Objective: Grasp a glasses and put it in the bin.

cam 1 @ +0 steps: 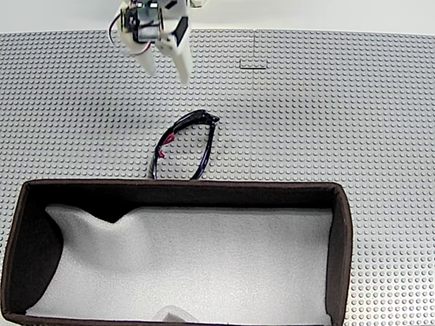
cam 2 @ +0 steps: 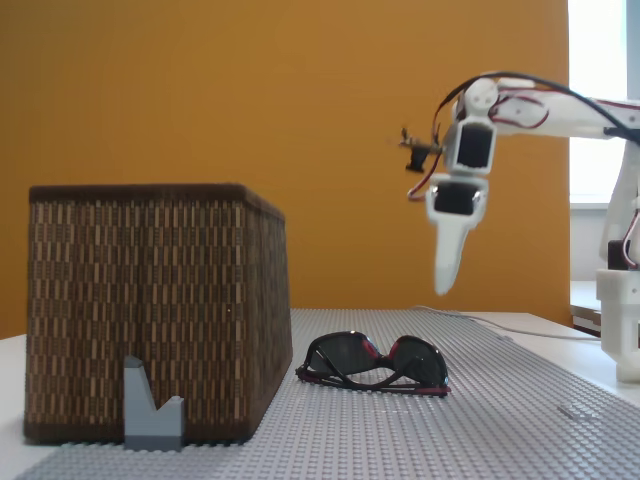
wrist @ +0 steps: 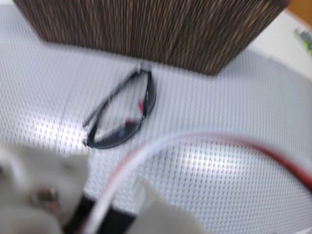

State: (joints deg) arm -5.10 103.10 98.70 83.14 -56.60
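The glasses (cam 1: 187,146), glossy black with pink-red accents, lie folded on the grey studded mat just beyond the bin's far wall. In the side-on fixed view the glasses (cam 2: 375,365) rest to the right of the bin (cam 2: 150,300). The bin (cam 1: 183,184) is a large brown-walled box with white foam inside. My gripper (cam 1: 166,73) hangs open above the mat, farther back than the glasses, with nothing between its white fingers. From the side the gripper (cam 2: 447,280) points down, well above the glasses. The wrist view is blurred and shows the glasses (wrist: 122,109) in front of the bin wall (wrist: 146,29).
A small grey block (cam 2: 152,405) stands against the bin's near side. A thin dark strip (cam 1: 253,66) lies on the mat at the back right. The arm's base (cam 2: 625,300) stands at the right edge. A white and red cable (wrist: 219,141) crosses the wrist view.
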